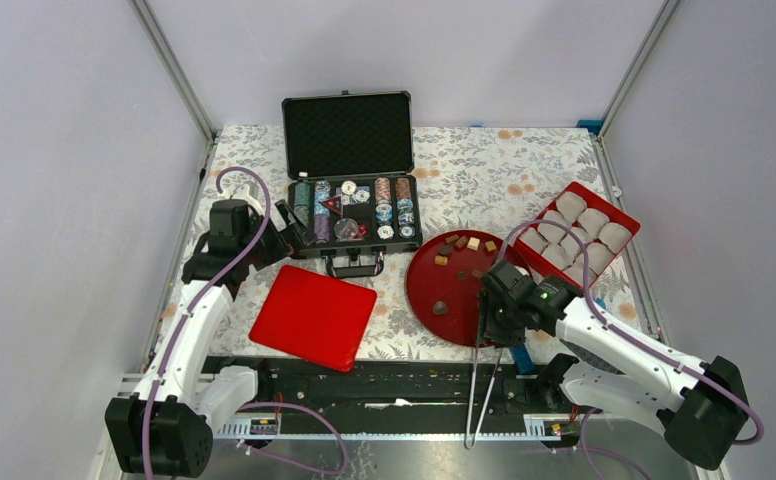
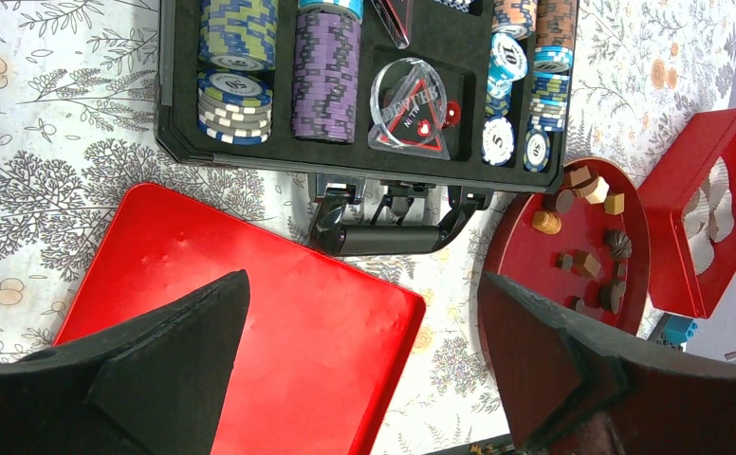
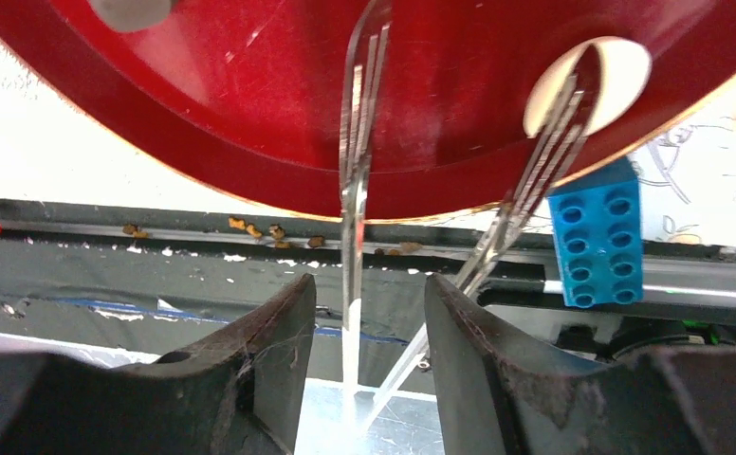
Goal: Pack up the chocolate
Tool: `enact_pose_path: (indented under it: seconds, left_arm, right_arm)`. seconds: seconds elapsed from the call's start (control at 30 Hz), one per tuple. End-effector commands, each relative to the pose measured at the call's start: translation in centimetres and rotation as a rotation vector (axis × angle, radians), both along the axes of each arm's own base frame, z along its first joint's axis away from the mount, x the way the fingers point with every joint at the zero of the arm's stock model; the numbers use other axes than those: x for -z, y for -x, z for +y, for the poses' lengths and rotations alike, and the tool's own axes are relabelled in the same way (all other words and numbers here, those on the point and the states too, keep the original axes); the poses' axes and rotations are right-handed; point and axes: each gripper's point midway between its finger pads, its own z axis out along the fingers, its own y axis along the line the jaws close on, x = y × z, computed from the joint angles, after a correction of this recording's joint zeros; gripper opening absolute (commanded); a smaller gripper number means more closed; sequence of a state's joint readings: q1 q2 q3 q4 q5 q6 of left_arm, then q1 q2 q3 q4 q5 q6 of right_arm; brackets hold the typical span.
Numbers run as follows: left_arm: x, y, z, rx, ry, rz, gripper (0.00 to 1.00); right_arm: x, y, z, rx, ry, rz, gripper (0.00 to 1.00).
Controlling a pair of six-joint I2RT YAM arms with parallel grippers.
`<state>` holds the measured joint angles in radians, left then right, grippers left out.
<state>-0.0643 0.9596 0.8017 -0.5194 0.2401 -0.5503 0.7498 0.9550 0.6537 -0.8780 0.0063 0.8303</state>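
Floral table [image 1: 484, 160], left hand [image 2: 362, 294] gaping empty over red lid [image 2: 250, 313], right hand [image 3: 369, 284] straddling tongs [image 3: 350, 190], grip unclear.

The tablecloth [image 1: 484, 165] was patterned with grey leafy sprigs and orange flowers on white. The case [image 1: 347, 135] at 12 o'clock was black, and its poker chips [image 2: 326, 76] were striped in purple, green, blue, orange and white. The lid [image 1: 314, 317] at 7 o'clock was bright red, the plate [image 1: 454, 285] dark red. The chocolate [image 2: 546, 223] was seen in dark brown, tan and cream. The box [image 2: 677, 209] at 2 o'clock was red, its paper cups [image 1: 594, 222] white. The brick [image 3: 597, 237] was blue.
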Motion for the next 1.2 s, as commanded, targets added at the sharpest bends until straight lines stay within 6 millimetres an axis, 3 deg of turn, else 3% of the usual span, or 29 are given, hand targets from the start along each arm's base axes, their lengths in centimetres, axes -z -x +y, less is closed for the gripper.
enact_pose_path:
  seconds: [0.0, 0.43, 0.63, 0.73, 0.87, 1.07, 1.17]
  left_arm:
    - [-0.9, -0.9, -0.5, 0.018, 0.016, -0.051, 0.99]
    - [-1.0, -0.9, -0.5, 0.030, 0.012, -0.056, 0.99]
    - [-1.1, -0.9, -0.6, 0.037, 0.013, -0.060, 0.99]
    - [-1.1, -0.9, -0.6, 0.036, 0.012, -0.059, 0.99]
    - [-1.1, -0.9, -0.5, 0.034, 0.010, -0.060, 0.99]
    - [-0.9, -0.9, -0.6, 0.035, 0.011, -0.054, 0.99]
    - [-1.1, -0.9, -0.6, 0.037, 0.011, -0.059, 0.99]
  right_arm:
    - [0.0, 0.1, 2.1, -0.011, -0.037, -0.008, 0.53]
    - [2.9, 2.4, 2.3, -0.046, 0.057, 0.049, 0.50]
    - [4.2, 3.0, 2.2, -0.051, 0.079, 0.064, 0.41]
    - [4.1, 2.7, 1.9, -0.050, 0.095, 0.048, 0.25]
    - [1.7, 1.5, 2.3, -0.056, 0.093, -0.008, 0.00]
    - [-5.6, -2.1, 3.2, -0.162, 0.139, -0.157, 0.00]
    - [-9.4, -6.1, 3.6, -0.225, 0.148, -0.217, 0.00]
